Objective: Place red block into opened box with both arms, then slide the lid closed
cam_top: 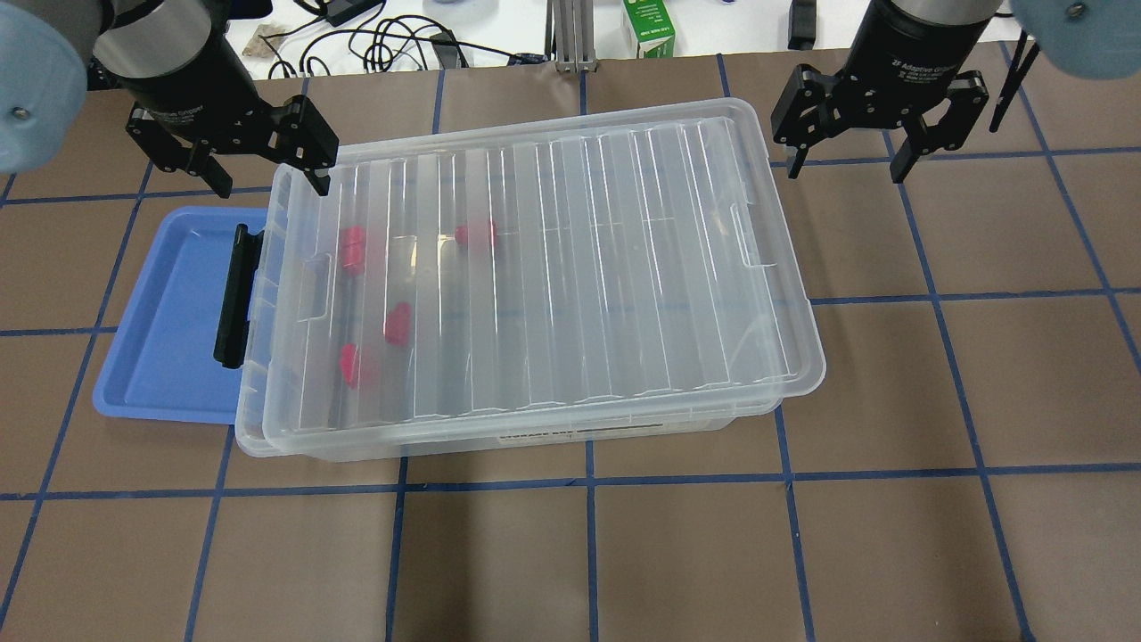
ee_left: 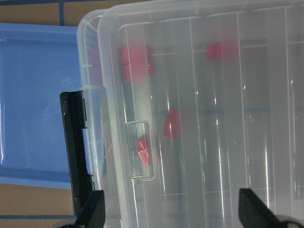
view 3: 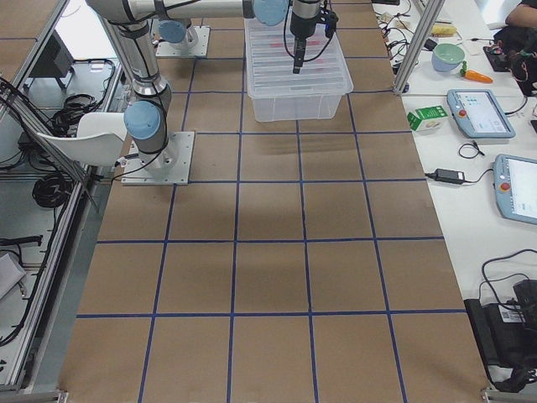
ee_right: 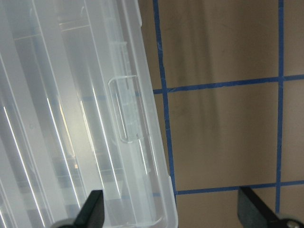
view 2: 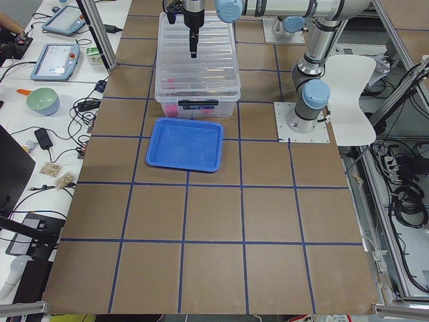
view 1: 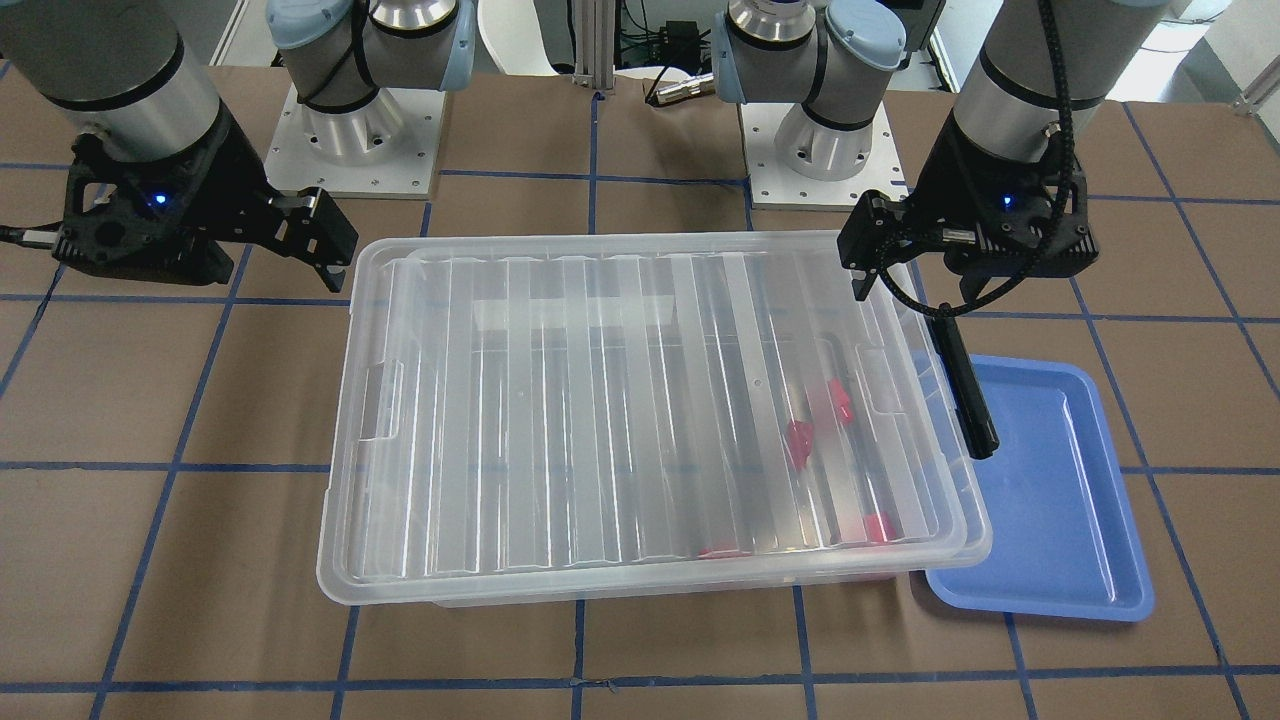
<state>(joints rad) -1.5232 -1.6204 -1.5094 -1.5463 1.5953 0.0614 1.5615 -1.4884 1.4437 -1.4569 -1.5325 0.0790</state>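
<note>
The red blocks (cam_top: 398, 323) lie inside the box (cam_top: 579, 437), four of them showing pink through the ribbed lid (cam_top: 606, 267), all gathered toward the box's end on the robot's left; the lid rests over the box and covers nearly all of it, a little askew, its right end overhanging the box wall in the overhead view; only the left wrist view makes plain that at the left end the box's rim stands just outside the lid's edge, and that one block lies under the lid's notch (ee_left: 140, 149); the black clip (cam_top: 234, 299) sits on that short end, near the blue tray (cam_top: 160, 339); the overhead view makes the tray seem to run under the box, while the exterior left view shows it on the table (cam_top: 624, 553) just beside the end wall, the clip sticking out from that wall; the left gripper (cam_top: 267, 178) is spread wide and holds nothing, one finger over the lid's far left corner, and whether it touches the lid I cannot tell; the right gripper (cam_top: 847, 169) is likewise wide and empty, beyond the box's far right corner in the overhead view, though its own wrist view puts one fingertip (ee_right: 95, 211) over the lid's rim and the other over brown table; the front-facing view adds a blue light (view 1: 1005, 203) on each gripper body.
</note>
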